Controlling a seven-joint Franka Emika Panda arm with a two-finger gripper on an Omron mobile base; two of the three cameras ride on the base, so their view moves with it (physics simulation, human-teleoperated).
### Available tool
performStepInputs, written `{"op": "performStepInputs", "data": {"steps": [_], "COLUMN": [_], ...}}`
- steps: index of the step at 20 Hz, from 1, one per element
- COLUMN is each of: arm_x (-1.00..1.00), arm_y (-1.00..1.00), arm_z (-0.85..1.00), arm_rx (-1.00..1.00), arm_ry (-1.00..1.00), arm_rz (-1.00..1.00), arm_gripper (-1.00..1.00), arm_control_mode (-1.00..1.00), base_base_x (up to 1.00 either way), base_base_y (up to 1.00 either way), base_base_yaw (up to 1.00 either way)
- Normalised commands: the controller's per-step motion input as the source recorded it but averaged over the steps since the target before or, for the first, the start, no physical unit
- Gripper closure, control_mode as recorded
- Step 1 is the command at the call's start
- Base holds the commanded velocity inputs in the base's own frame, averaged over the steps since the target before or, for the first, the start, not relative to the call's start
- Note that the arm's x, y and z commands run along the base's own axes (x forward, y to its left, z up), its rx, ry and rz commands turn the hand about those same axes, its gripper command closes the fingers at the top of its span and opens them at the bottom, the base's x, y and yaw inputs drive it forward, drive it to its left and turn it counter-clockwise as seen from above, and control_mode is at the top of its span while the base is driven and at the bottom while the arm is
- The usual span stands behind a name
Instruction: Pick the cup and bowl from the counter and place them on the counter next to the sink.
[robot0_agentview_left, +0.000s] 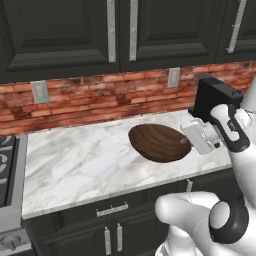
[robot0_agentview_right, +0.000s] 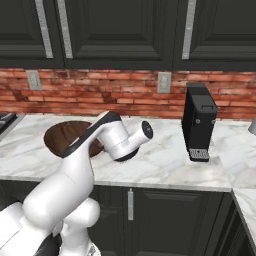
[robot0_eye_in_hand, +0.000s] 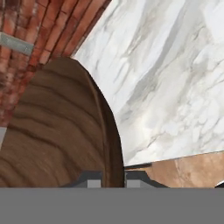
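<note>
- Left base view: one bowl (robot0_agentview_left: 159, 143), dark brown wood, tilted, centre-right of frame on the white marble bench (robot0_agentview_left: 75, 165). One gripper (robot0_agentview_left: 192, 138) at the bowl's right rim. One black coffee machine (robot0_agentview_left: 212, 97) upper right. Two wall outlets on the brick. Broad bare marble lies to the left, up to the stove edge (robot0_agentview_left: 10, 170).
- Right base view: one bowl (robot0_agentview_right: 67, 136) left of centre, partly behind the arm; one coffee machine (robot0_agentview_right: 198, 121) right of centre, with bare bench between them.
- Hand view: fingers (robot0_eye_in_hand: 94, 180) clamped on the bowl (robot0_eye_in_hand: 52, 135) rim, one each side; open marble upper right.
</note>
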Motion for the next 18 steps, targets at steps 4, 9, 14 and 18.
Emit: {"op": "performStepInputs", "data": {"steps": [4,9,14,18], "arm_x": [-0.46,-0.38,-0.44,-0.38], "arm_y": [-0.23,-0.13,-0.02,0.0], "arm_z": [0.0,0.0,0.0,0.01], "arm_rx": [0.0,0.0,0.0,0.0], "arm_ry": [-0.03,-0.05,-0.05,-0.06], "arm_rz": [0.01,0.01,0.02,0.02], "arm_gripper": [1.0,1.0,1.0,1.0], "arm_control_mode": [-1.0,-1.0,-1.0,-1.0], "base_base_x": [0.0,0.0,0.0,0.0], "base_base_y": [0.0,0.0,0.0,0.0], "base_base_yaw": [0.0,0.0,0.0,0.0]}}
